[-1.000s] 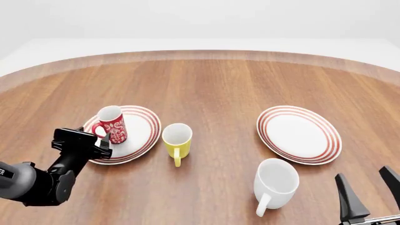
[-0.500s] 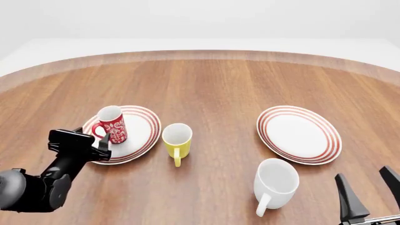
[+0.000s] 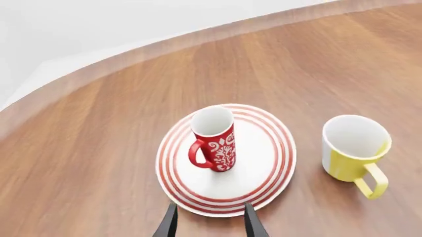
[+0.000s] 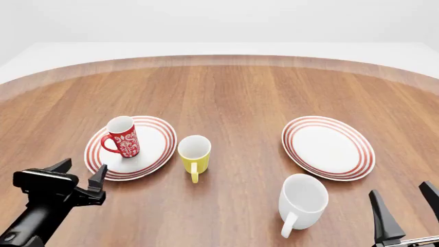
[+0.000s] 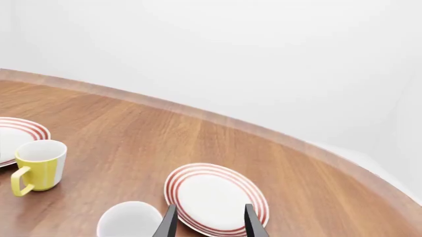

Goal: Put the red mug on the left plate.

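Red mug stands upright on the left plate, sitting toward the plate's left part with its handle to the left, nothing touching it. Left wrist view confirms: mug base fully inside the ringed rim, free-standing. Left gripper sits near the counter's near edge, just short of the plate rim, fingers spread apart and empty. Right gripper is low at the right corner, fingers also apart, holding nothing; right wrist view shows it looking over the right plate and the white mug. Yellow mug is just beside the left plate on its right, not touching the red one as far as I can tell. Judgement: placement looks done, mug released and stable on the correct plate. Only thing left, if anything, is parking the left arm clear; no regrasp needed from what's visible.
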Available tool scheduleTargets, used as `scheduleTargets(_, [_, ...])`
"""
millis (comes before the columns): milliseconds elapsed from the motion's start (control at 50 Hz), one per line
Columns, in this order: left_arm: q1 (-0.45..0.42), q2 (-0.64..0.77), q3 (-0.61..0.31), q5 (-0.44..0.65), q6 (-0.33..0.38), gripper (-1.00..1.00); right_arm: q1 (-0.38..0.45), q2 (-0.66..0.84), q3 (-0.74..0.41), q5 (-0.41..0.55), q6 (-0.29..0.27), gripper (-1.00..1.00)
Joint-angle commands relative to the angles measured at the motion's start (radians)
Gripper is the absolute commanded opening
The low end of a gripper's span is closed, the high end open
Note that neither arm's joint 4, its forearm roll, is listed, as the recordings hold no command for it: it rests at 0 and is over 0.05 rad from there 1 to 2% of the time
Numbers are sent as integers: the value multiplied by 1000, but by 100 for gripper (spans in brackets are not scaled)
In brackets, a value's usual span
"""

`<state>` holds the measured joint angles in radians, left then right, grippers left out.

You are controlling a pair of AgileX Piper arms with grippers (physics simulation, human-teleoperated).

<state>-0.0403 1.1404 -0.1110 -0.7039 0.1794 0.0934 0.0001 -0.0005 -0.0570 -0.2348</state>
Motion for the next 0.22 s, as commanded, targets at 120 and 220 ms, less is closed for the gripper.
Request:
scheduleTargets(120, [-7,-804,85,683,-59,100,9,0,-46,25,1,100])
scheduleTargets(220, [-59,-1140,-47,1116,-106,100,123,0,-196,81,-53,100])
